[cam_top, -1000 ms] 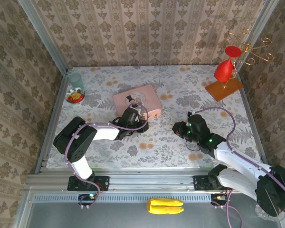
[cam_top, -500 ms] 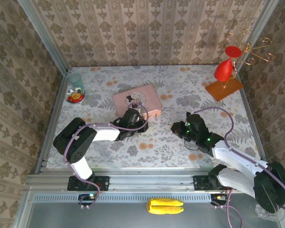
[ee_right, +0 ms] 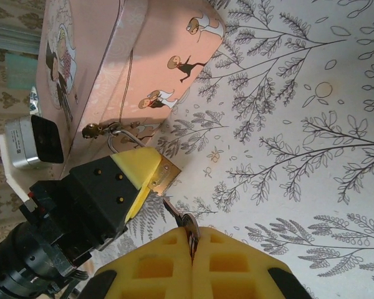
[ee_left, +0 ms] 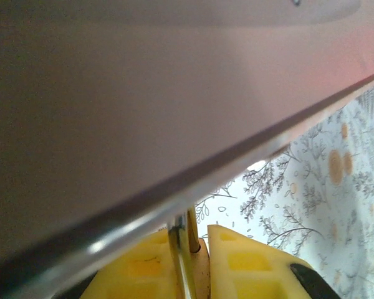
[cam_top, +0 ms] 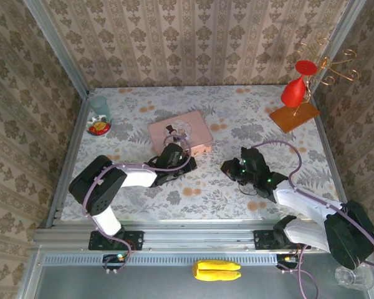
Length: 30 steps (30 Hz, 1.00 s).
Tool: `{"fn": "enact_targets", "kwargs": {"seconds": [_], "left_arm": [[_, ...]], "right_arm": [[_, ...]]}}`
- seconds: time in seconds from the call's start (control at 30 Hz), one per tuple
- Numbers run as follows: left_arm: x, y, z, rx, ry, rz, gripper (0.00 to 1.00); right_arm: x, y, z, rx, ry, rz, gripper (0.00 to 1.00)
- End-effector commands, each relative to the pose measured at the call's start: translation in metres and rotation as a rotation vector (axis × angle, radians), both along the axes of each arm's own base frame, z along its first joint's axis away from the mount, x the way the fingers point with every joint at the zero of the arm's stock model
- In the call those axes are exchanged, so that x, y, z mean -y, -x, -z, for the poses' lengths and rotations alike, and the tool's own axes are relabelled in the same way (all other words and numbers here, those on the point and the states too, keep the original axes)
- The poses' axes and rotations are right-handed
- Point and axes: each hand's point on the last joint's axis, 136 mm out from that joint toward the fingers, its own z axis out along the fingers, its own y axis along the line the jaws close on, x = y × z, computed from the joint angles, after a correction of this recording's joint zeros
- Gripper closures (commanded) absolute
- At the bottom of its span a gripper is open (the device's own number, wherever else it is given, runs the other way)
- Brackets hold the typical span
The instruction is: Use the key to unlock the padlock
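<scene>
The small brass padlock hangs by its thin silvery shackle from the clasp of a pink tin, at the tin's lower front edge. My left gripper is shut on the padlock, its yellow pads clamping the brass body while the tin's wall looms just above. In the right wrist view, the left arm's yellow pad covers most of the lock. My right gripper is shut on the key, whose blade points up-left at the padlock's bottom corner, a short gap away.
A teal cup and a small bowl stand at the back left. A red ornament on a wooden base sits at the back right. The floral tabletop lies open behind my right arm.
My left gripper's fingers have drawn in onto the padlock. The right arm has moved left, bringing the key closer to the lock.
</scene>
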Motion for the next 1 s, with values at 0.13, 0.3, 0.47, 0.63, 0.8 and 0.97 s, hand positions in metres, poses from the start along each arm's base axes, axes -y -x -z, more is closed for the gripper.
{"fn": "enact_targets", "kwargs": {"seconds": [0.13,0.3,0.47,0.63,0.8,0.97], "left_arm": [[0.008,-0.011,-0.045,0.044,0.213,-0.067,0.86],[0.006,-0.013,-0.050,0.051,0.212,-0.076,0.87],[-0.007,-0.012,-0.055,0.070,0.206,-0.113,0.89],[-0.019,-0.013,-0.059,0.068,0.240,-0.147,0.90],[-0.020,-0.014,-0.063,0.065,0.262,-0.150,0.91],[-0.027,-0.011,-0.060,0.061,0.270,-0.169,0.92]], "right_arm": [[-0.012,0.000,0.012,-0.065,-0.115,0.003,1.00],[-0.008,0.001,0.019,-0.090,-0.110,0.021,1.00],[-0.009,0.001,0.022,-0.126,-0.096,0.016,1.00],[-0.017,-0.005,0.023,-0.148,-0.141,0.019,1.00],[-0.022,-0.008,0.018,-0.129,-0.134,0.030,1.00],[-0.028,-0.006,0.020,-0.139,-0.155,0.024,1.00]]}}
